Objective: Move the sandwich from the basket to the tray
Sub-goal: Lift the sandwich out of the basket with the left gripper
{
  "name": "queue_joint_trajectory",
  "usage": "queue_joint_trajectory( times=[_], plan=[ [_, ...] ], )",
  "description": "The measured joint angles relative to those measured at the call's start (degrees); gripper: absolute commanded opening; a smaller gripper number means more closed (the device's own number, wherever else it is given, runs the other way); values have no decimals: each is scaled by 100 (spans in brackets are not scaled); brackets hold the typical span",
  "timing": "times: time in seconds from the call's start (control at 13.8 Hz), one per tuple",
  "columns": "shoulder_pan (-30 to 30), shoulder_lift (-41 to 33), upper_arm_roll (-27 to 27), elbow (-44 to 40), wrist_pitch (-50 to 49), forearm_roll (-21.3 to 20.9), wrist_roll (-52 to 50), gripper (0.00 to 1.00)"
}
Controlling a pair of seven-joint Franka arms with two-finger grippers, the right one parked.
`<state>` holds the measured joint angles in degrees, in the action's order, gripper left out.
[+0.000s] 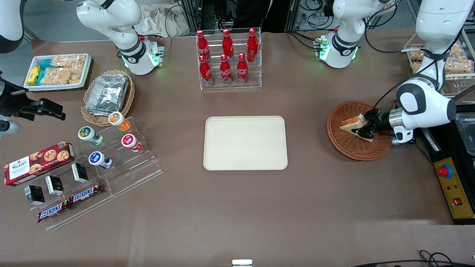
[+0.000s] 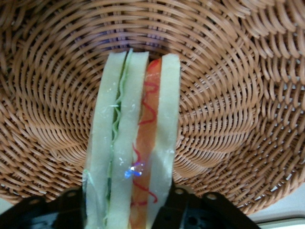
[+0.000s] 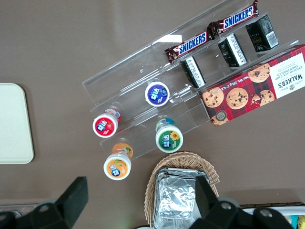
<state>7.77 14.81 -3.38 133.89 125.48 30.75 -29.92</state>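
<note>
Already your gripper (image 1: 365, 128) was closing on the sandwich (image 1: 354, 123) inside the basket (image 1: 347, 148), its length running straight out from the jaws toward the tray (image 1: 245, 142).

The sandwich (image 1: 355, 124), a white-bread wedge with green and orange-red filling in clear wrap, sits between the gripper (image 1: 365, 128) fingers, its layered edge facing the wrist camera. Directly beneath the gripper lies the round reddish-brown woven basket (image 1: 347, 146). The cream-beige rectangular tray (image 1: 245, 143) lies flat, well apart from the gripper, toward the table's middle.
</note>
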Motion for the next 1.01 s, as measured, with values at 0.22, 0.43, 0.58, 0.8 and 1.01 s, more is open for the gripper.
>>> queue_joint_trajectory(
  times=[0.22,0.43,0.58,0.8,1.01],
  plan=[
    [-4,-54,3,-63,-99,-13,29,19],
    [2,-276,-7,-242,-506,-393,37,19],
    [11,-492,-37,-481,-1046,-754,37,19],
    [16,-785,-57,-1125,-2118,-1275,22,19],
    [2,-933,-41,-1974,-3238,-1570,20,19]
  ],
)
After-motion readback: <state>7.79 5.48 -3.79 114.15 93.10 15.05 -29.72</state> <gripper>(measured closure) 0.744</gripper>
